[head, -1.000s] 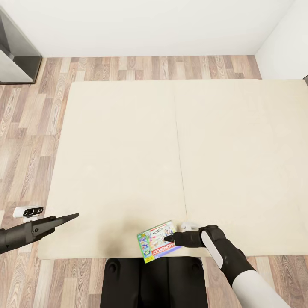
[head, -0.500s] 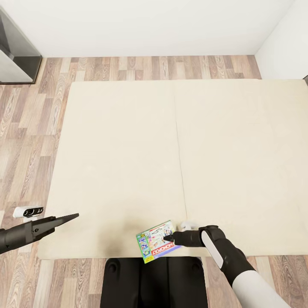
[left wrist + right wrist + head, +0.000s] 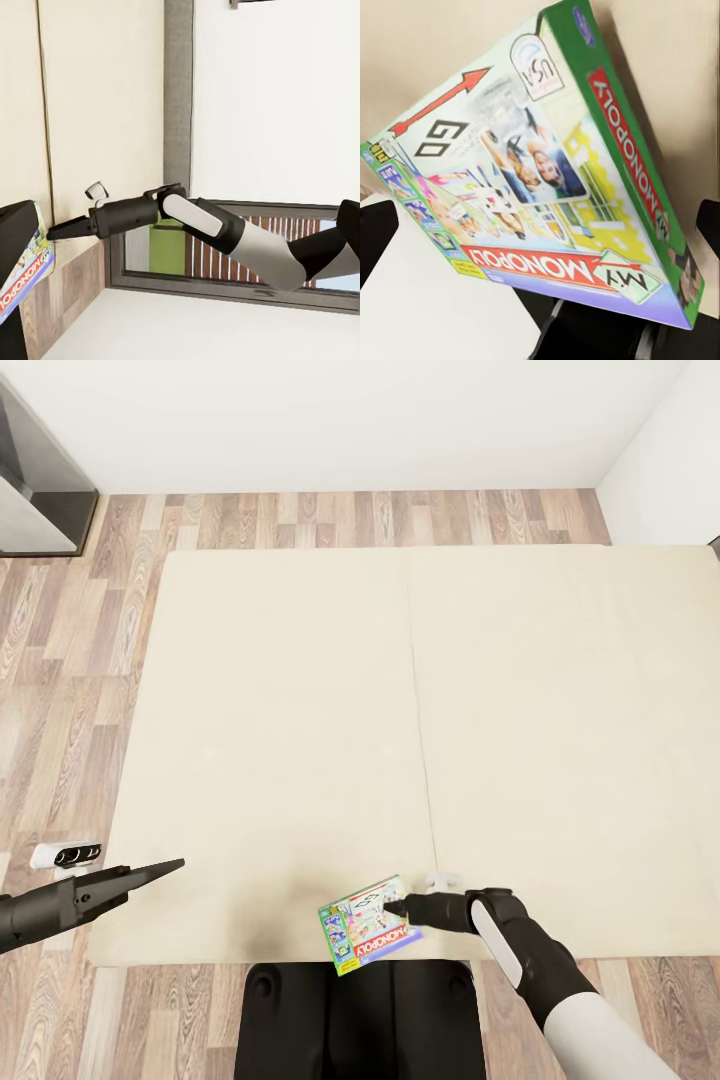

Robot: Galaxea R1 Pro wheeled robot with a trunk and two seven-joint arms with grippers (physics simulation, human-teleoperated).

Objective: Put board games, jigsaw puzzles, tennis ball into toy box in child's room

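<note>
Monopoly box (image 3: 367, 937) lies flat on the bed (image 3: 300, 740), at the near edge just above the robot's dark base (image 3: 360, 1020), with one corner hanging past the edge over that base. Well to the left of the box, the left hand (image 3: 165, 868) hovers over the bed's near left corner; its fingers are wide open with nothing between them. Just right of the box, the right hand (image 3: 398, 908) hovers open above the box's right edge, not touching it. The box looks light, stiff and flat, with a glossy printed lid (image 3: 532, 180) that would likely slip under a shallow pinch. The overhanging corner seems the best place to take it, one finger above and one below the thin edge.
</note>
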